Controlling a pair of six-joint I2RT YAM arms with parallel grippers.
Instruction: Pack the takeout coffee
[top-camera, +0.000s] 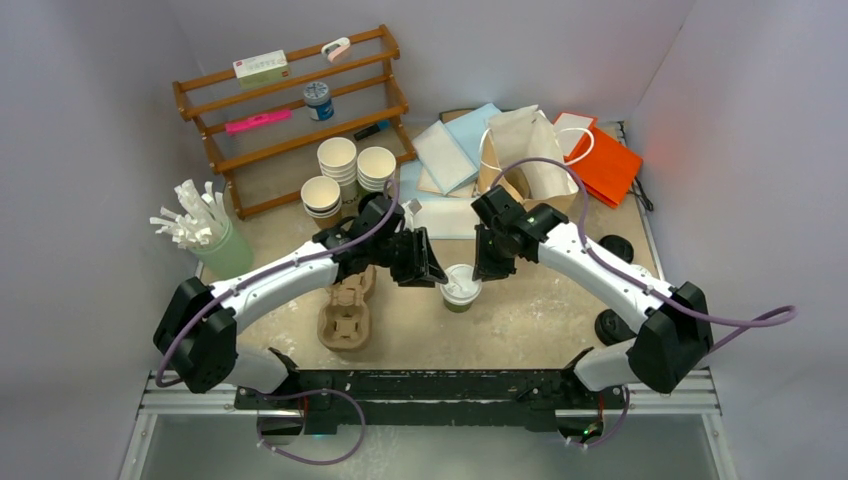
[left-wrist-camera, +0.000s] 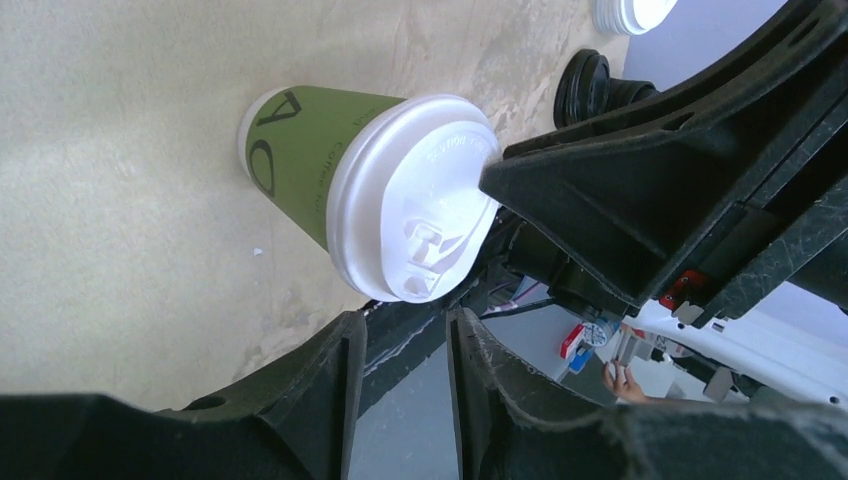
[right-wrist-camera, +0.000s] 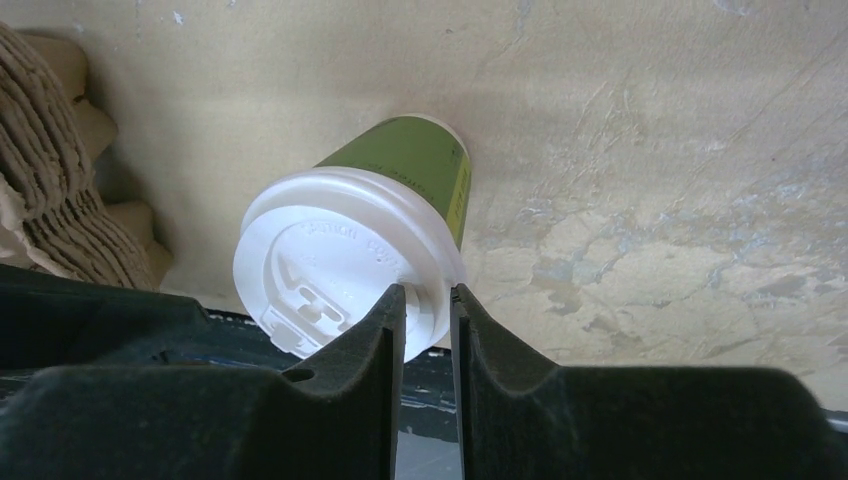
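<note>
You appear to be seating the white plastic lid (left-wrist-camera: 415, 200) on the green paper cup (left-wrist-camera: 300, 160). The cup stands upright on the table (top-camera: 540, 320) between the two arms, just right of the moulded brown pulp tray (top-camera: 345, 315). Start on the left: bring the left end effector (left-wrist-camera: 400, 325) onto the lid's near rim and press straight down, not sideways. A light cup like this will likely tip or skid if you shove it. On the right, match that push with the right end effector (right-wrist-camera: 428, 297) so the rim seats evenly all round; an uneven press may pop the opposite edge up.

The left arm reaches in from the left with its wrist turned down toward the cup. Its jaws stand a narrow slot apart with nothing between them, and their tips sit just beside the lid's edge. The right arm comes in from the right, elbow out and wrist angled down, with its tips at the opposite edge of the lid. Its jaws are a thin slit apart and the lid's rim shows through that slit. You cannot tell from these views whether they pinch the rim or merely rest over it.
</note>
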